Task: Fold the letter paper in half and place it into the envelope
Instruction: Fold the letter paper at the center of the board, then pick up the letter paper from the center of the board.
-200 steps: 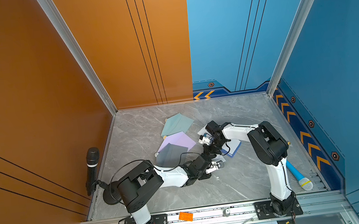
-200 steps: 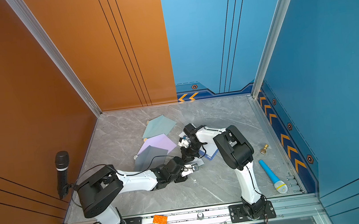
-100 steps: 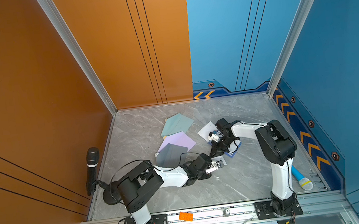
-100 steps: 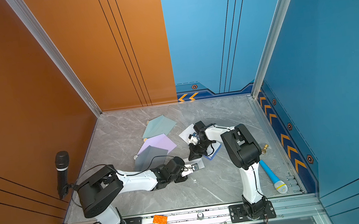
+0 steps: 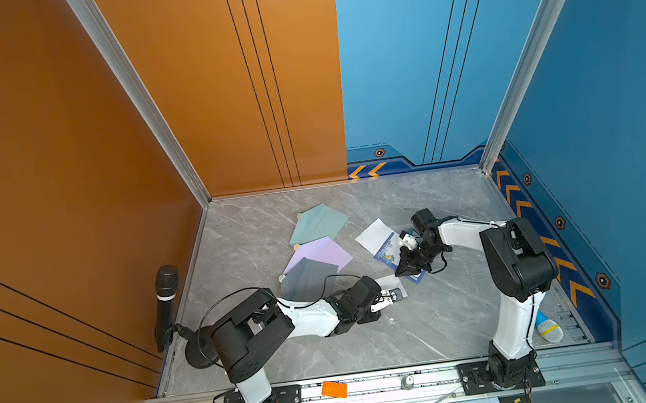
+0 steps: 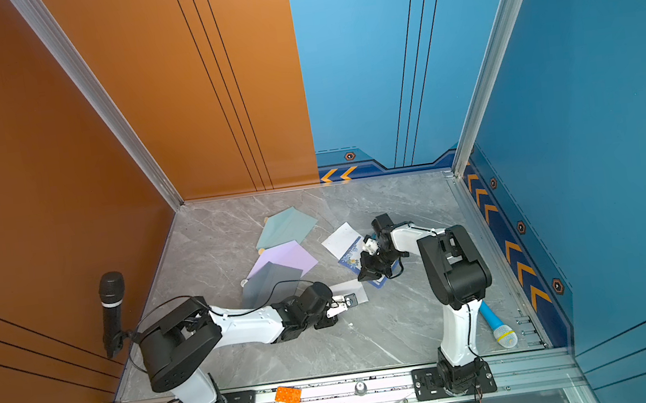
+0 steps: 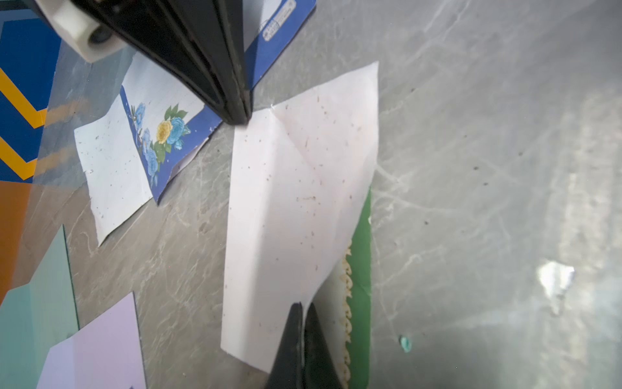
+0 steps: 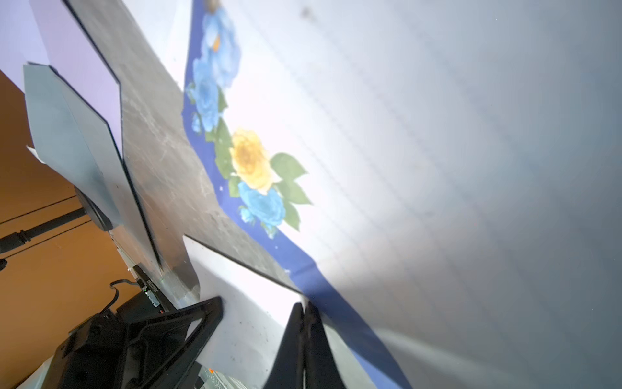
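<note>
Left pincer (image 7: 304, 305) pinches folded letter paper (image 7: 296, 202); right pincer (image 7: 241, 118), clenched, touches its corner; grey envelope (image 5: 307, 277) nearby.

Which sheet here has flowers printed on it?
The blue-bordered sheet, with blue and yellow blooms; the white sheet and the teal envelope, lilac envelope and grey envelope show no flowers.

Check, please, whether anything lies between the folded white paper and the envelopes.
Nothing loose does: only bare table separates the folded white paper from the lilac envelope. In both top views the left arm hides the near edge of the grey envelope.
</note>
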### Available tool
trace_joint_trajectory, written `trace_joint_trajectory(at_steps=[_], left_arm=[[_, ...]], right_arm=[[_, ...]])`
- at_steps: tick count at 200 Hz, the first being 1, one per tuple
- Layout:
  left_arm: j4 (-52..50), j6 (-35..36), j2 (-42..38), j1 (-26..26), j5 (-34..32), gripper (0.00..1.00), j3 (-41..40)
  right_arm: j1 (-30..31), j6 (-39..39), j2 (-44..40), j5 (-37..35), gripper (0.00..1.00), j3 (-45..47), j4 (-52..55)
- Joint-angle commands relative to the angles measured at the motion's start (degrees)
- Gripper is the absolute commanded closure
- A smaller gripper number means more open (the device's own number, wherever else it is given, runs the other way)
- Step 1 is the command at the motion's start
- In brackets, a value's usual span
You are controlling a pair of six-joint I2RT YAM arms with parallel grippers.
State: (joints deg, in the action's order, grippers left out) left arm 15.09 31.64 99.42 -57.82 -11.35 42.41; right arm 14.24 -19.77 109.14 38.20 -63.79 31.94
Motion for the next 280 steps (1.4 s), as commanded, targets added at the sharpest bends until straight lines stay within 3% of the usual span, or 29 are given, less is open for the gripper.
trace_joint_trajectory(at_steps=[1, 42, 93, 153, 232, 268, 280], left_arm=[[-5.08, -1.34, 0.52, -0.36, -0.75, 1.0, -1.85], [-3.35, -4.26, -0.23, -0.19, -1.93, 1.0, -2.76], [-0.03, -7.98, -1.46, -0.14, -1.61, 1.0, -4.42], [0.98, -8.81, -1.69, -0.27, -1.1, 1.0, -5.16], [0.99, -8.35, -1.33, -0.54, -1.41, 1.0, -5.06], [0.96, -8.21, -1.09, -0.89, -2.17, 1.0, -5.02], [0.98, -8.23, -1.07, -1.04, -2.35, 0.96, -4.99]], right_arm=[[-1.16, -0.93, -2.15, -2.78, 0.93, 1.97, -0.29], [-1.34, -0.95, -8.74, 3.43, 0.84, 5.86, -4.73], [0.33, -8.47, -17.21, 3.5, 0.63, 14.15, -9.44], [3.97, -17.27, -18.65, 3.1, 0.55, 22.1, -20.09], [5.01, -19.6, -15.64, 3.62, 0.53, 21.78, -24.47], [5.05, -19.48, -14.22, 4.04, 0.59, 21.69, -25.43], [5.1, -19.45, -13.95, 4.34, 0.67, 21.69, -25.92]])
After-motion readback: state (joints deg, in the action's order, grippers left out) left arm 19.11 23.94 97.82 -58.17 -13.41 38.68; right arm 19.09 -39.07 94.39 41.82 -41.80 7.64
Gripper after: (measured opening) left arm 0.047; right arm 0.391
